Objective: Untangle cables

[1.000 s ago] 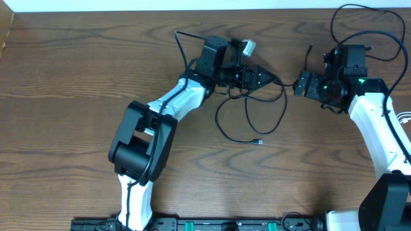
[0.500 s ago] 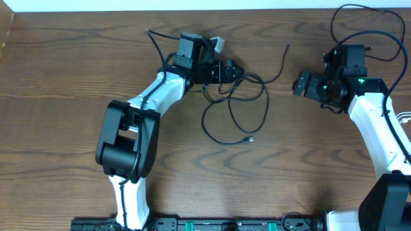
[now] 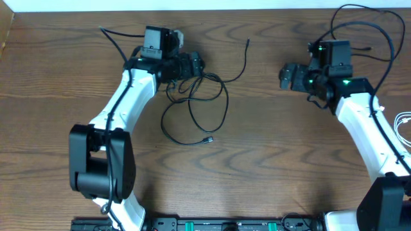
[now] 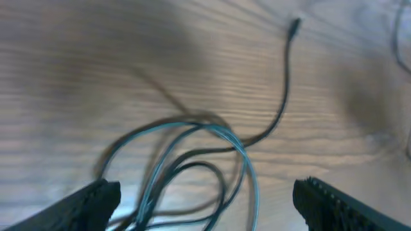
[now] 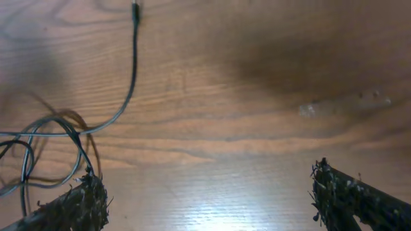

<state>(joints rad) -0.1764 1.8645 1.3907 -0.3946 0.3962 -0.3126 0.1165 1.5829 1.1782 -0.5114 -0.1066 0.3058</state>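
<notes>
One thin black cable lies in a tangled loop at the table's back left. One plug end (image 3: 207, 139) points toward the right, and one free end (image 3: 248, 42) reaches toward the back. My left gripper (image 3: 198, 65) is at the top of the tangle. In the left wrist view its fingers (image 4: 205, 192) are wide apart, with blurred cable strands (image 4: 192, 154) running between them. My right gripper (image 3: 282, 76) is open and empty to the right of the tangle, and a cable end (image 5: 133, 64) shows in its wrist view. A white cable (image 3: 404, 125) lies at the right edge.
Thick black arm wires (image 3: 359, 25) loop behind the right arm at the back right. The table's back edge (image 3: 205, 9) is close behind both grippers. Bare wood table (image 3: 270, 160) spreads between the arms toward the front.
My left arm has swung well to the left, and the black cable tangle has been dragged along with it. My right gripper has shifted a little left and toward the back.
</notes>
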